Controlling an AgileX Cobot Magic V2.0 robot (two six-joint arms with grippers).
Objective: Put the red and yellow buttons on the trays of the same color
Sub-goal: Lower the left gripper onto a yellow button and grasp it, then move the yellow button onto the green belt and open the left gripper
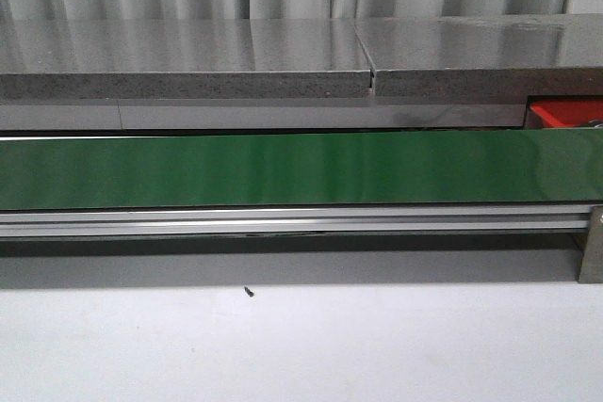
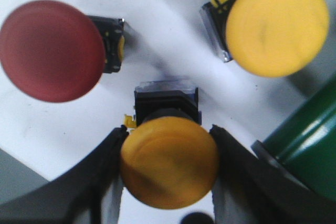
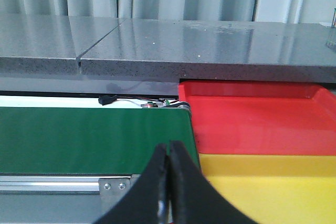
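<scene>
Between the left fingers: a yellow mushroom-head button [image 2: 169, 162] sat in the left gripper [image 2: 169, 163], one black finger [image 2: 92, 182] against each side of its cap, its black body pointing away from the wrist.
Left claw state: narrowed around that yellow button's cap.
Just beyond it: a red mushroom-head button [image 2: 51, 51] and a second yellow button [image 2: 277, 24] lay apart on the white surface [image 2: 163, 40], each on its side.
Beside the left claw: a green belt edge [image 2: 310, 140] crossed one corner.
Right claw state: the right gripper [image 3: 169, 182] had its two black fingertips pressed together with nothing between them.
Past the right claw: the green conveyor belt [image 3: 89, 140], then the red tray [image 3: 257, 124] just beside the belt's end.
Nearer tray: a yellow tray [image 3: 273, 187] touched the red one's near rim.
Front camera: only a corner of the red tray [image 1: 563, 112] showed behind the belt [image 1: 283, 168].
</scene>
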